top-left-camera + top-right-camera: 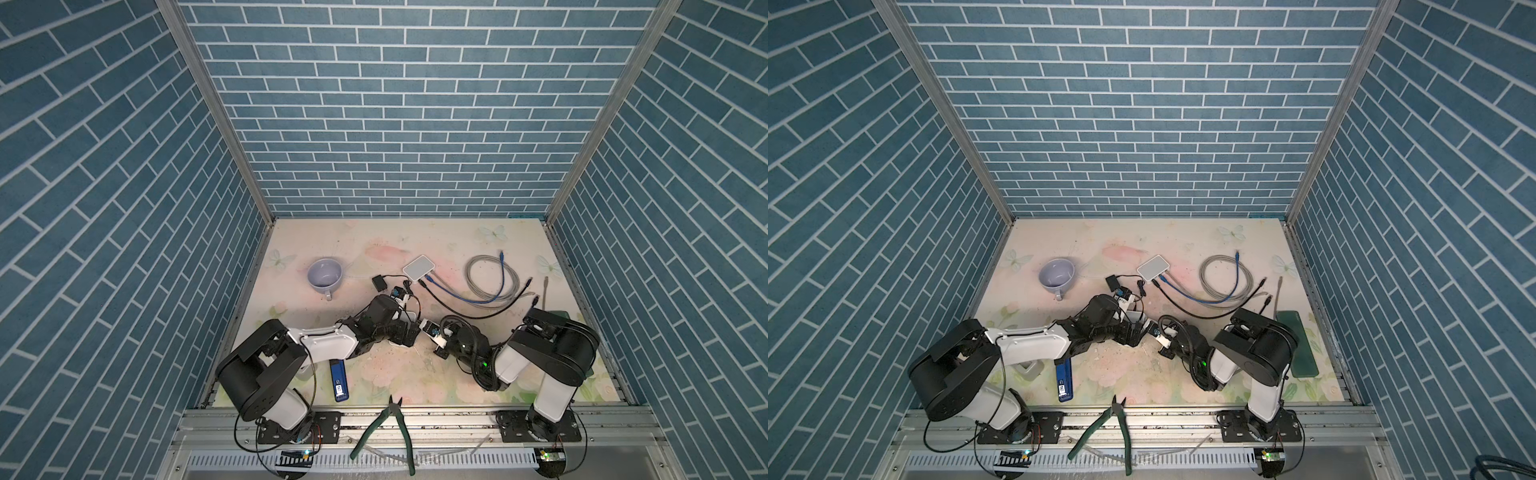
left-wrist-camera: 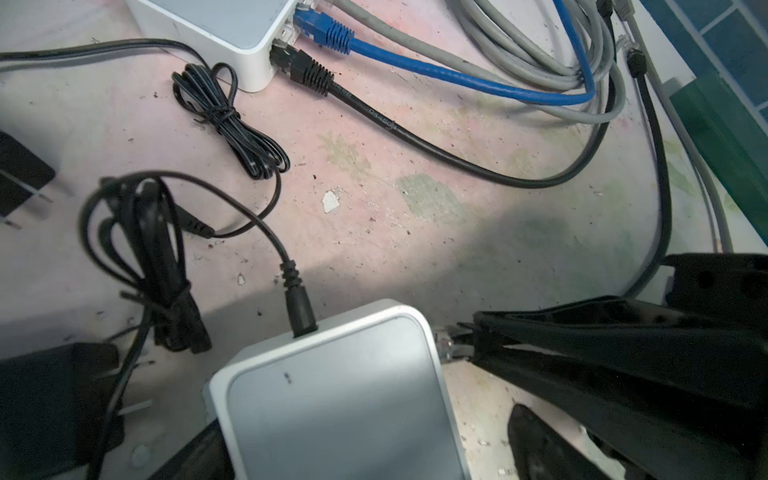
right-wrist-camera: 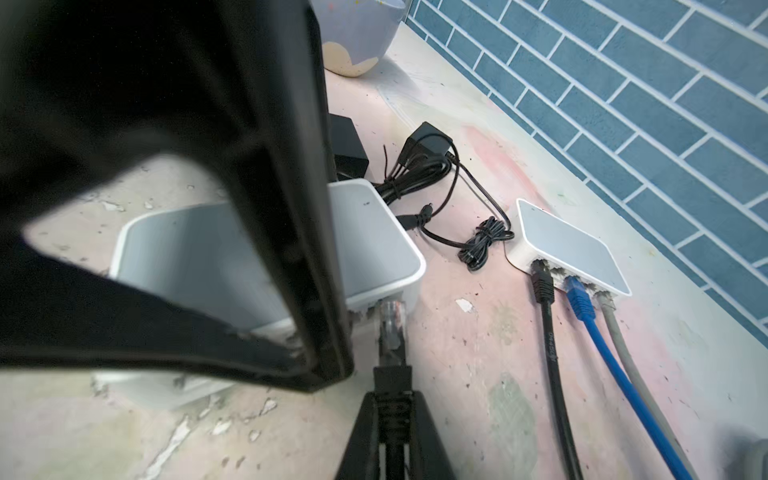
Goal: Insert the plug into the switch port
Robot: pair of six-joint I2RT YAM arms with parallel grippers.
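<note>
Right claw (image 3: 392,399): clenched on the plug's black boot (image 3: 392,380), one finger on each side, with the cable (image 3: 392,461) running back between them.
Left claw (image 2: 357,451): released, jaws spread wide astride the switch; bare mat shows between one finger and the switch's side (so it has no grip).
Plug (image 3: 390,322): its clear tip is at the port mouth, on the switch's 4 o'clock edge in both top views. I cannot tell whether it has clicked home.
Switch (image 3: 249,249): flat on the mat near table centre, with the far switch (image 1: 419,268) at 12 o'clock from it and the mug (image 1: 325,274) at 10 o'clock.
Plug feel: probably light, made of hard, brittle clear plastic, with a thin latch tab that could snap if it is squeezed or levered.
Hold point: the ribbed boot just behind the clear body looks best, since it leaves the tab free (the present grip suits this).
Cable feel: likely springy rather than limp, so it may twist the plug off line.
Switch feel: a light, smooth shell that looks apt to slide toward 10 o'clock under a push. It wants bracing on its sides.
</note>
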